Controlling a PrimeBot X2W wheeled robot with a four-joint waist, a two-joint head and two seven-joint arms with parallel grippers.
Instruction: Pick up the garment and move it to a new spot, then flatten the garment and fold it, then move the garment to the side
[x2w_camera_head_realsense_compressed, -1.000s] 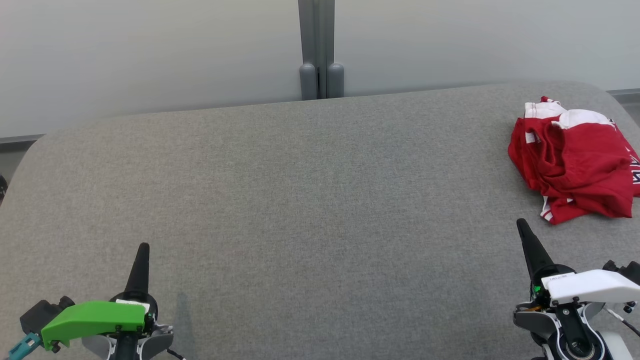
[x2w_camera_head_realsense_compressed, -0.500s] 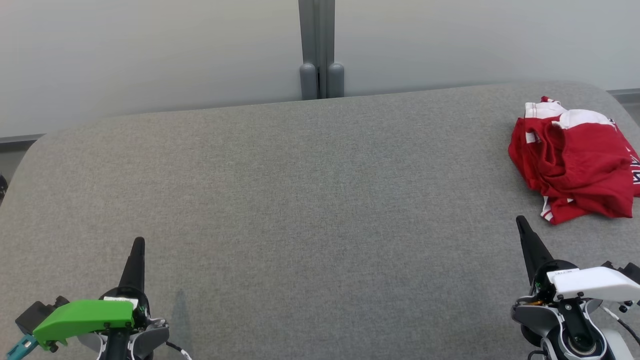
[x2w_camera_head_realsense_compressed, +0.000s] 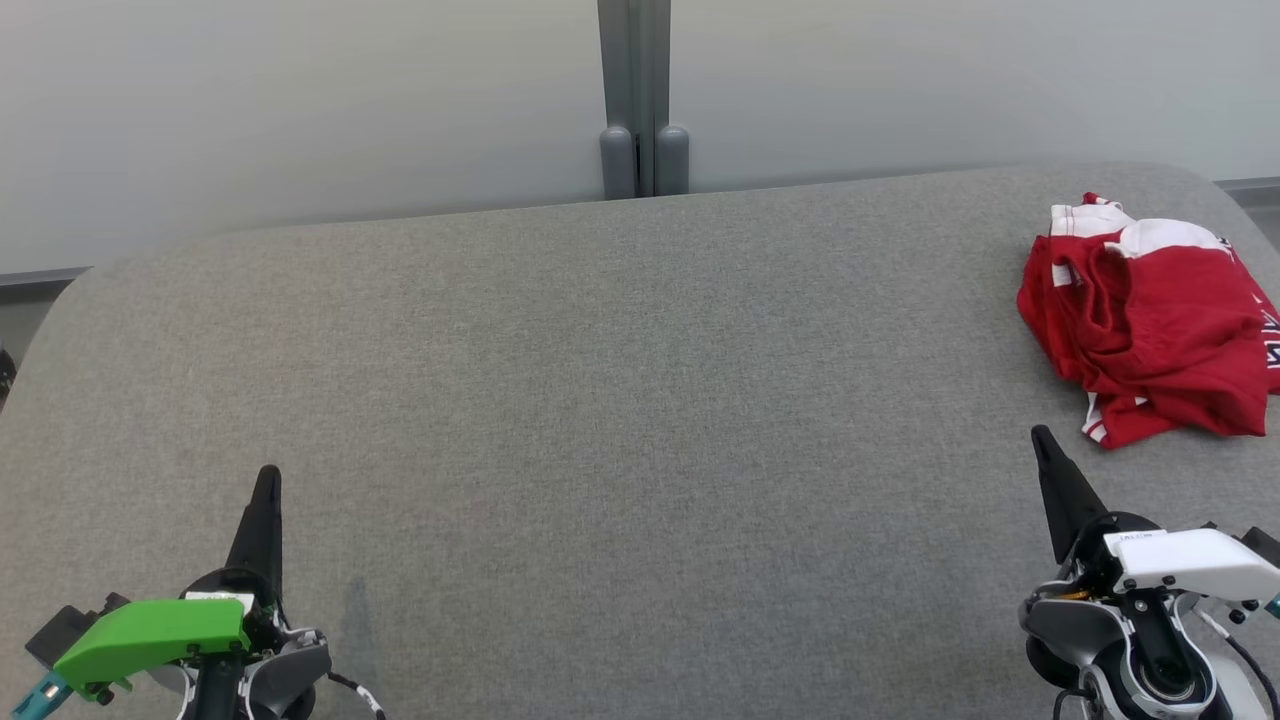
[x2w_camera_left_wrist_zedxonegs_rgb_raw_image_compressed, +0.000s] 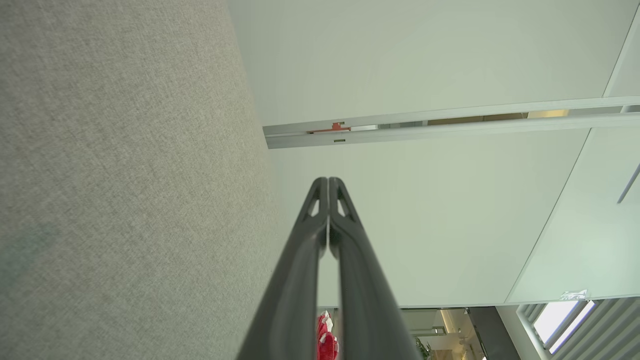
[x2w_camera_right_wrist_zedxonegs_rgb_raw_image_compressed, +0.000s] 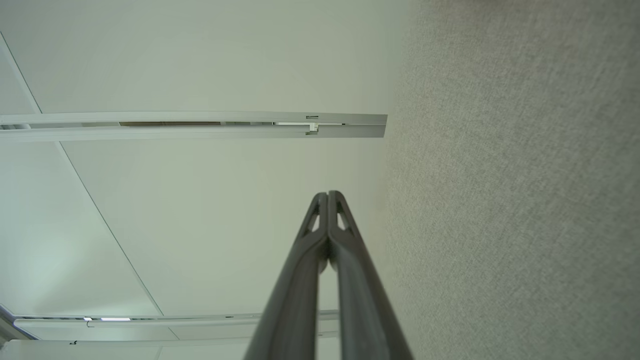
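The left tool (x2w_camera_head_realsense_compressed: 266, 478) sits low at the near left, its two dark fingers pressed tip to tip with nothing between them. The right tool (x2w_camera_head_realsense_compressed: 1041, 436) at the near right is shut and bare in the same way. Both hover over the grey bench (x2w_camera_head_realsense_compressed: 620, 400), well apart from each other.

The garment (x2w_camera_head_realsense_compressed: 1150, 330), red with white trim, lies in a loose, rumpled heap at the far right end of the bench, beyond the right tool and not touching it. It is already off to the side. The heap would fit a garment waiting to be fetched, or one roughly folded and set aside there; the creases do not settle which.

Either way, any handling of the cloth would suit the right tool, which is far nearer. Its fingers would have to part before they could take an edge, and a hem would serve better than the bunched middle.

Count: two tools with two fingers each, one garment, one bench.
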